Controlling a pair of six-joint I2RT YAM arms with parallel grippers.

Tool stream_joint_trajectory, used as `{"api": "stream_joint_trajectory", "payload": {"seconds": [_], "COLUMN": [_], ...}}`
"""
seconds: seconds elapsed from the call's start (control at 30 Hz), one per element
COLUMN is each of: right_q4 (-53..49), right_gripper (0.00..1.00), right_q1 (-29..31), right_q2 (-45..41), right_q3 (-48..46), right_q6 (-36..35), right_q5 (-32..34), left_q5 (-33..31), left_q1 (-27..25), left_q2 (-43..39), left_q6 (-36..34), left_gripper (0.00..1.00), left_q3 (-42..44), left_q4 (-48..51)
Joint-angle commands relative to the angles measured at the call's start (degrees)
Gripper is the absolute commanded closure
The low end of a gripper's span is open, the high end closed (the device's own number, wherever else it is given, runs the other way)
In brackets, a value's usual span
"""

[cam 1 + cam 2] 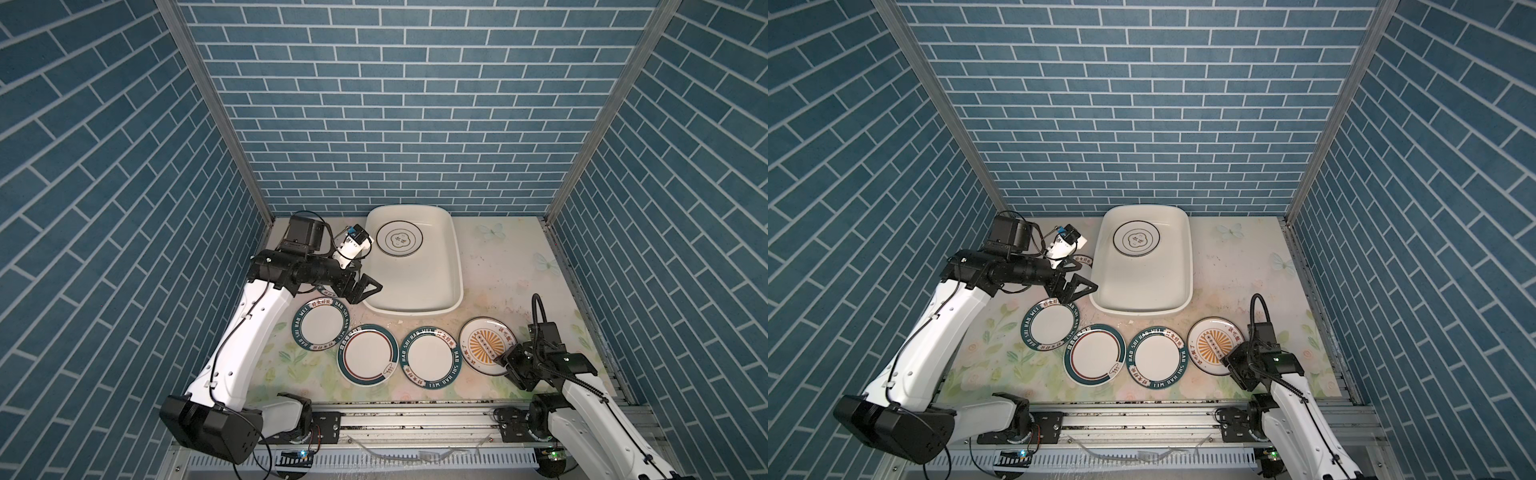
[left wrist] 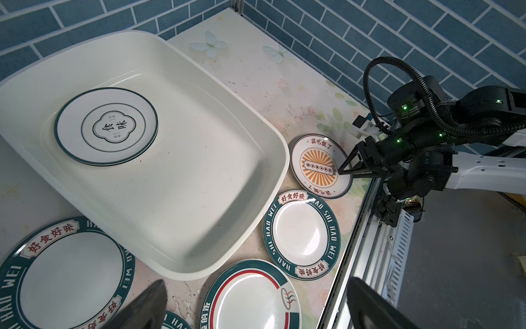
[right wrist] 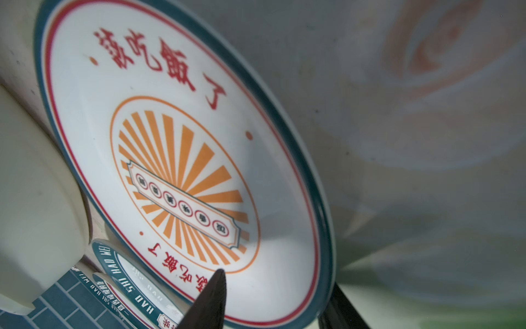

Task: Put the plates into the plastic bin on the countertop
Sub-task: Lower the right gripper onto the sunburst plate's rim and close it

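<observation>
While one plate (image 1: 400, 237) already lies flat at the far end of the plastic bin (image 1: 415, 286), five more show on the countertop (image 1: 519, 270). Step in hand, by judgement: pick-up of the sunburst plate (image 1: 486, 345).

- Plastic bin: white tub against the countertop's back edge, about midway along it; near half bare.
- Sunburst plate: toward the front right corner, near the bin's near right corner but apart from it.
- Right gripper (image 2: 341, 170): at that plate's rim, on the side toward the right edge. In the right wrist view one finger (image 3: 210, 296) lies over the plate's face and the other sits beyond the rim, so the jaws stand partly open astride it. They do not pinch it yet.
- Left gripper (image 1: 368, 293): spread wide, holding nothing, hovering at the bin's near left corner.
- Other plates: lettered plate (image 1: 322, 328), ringed plate (image 1: 368, 355) and second lettered plate (image 1: 430, 357), in a row toward the front edge. A fifth plate (image 1: 1081, 259) lies mostly hidden under the left arm, beside the bin's left wall.
- Next move calls for: a firm close on the rim, a lift clear of the bin's flared wall, then a flat set-down in the bare near half. A rim-only hold may let the plate tilt or slip.
</observation>
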State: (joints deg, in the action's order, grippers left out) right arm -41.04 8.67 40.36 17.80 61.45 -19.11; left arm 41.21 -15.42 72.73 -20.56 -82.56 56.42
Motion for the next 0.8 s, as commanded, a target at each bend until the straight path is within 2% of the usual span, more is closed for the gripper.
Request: {"api": "stream_joint_trajectory", "payload": {"seconds": [0.0, 0.77], "right_q4": [2.3, 11.8], "right_gripper": [0.51, 0.61], "right_q1": [-0.1, -0.1], "right_q2": [-0.6, -6.4], "right_q3": [-1.8, -10.7], "right_q6": [3.2, 11.2], "right_q5": [1.0, 4.6], "left_q5": [0.3, 0.3], "left_q1": [-0.3, -0.4], "left_q2": [0.6, 1.1], "left_q6": [-0.4, -0.1], "left_gripper": [0.0, 0.0], "left_q3": [-1.5, -1.1], "left_q4": [1.1, 0.3]}}
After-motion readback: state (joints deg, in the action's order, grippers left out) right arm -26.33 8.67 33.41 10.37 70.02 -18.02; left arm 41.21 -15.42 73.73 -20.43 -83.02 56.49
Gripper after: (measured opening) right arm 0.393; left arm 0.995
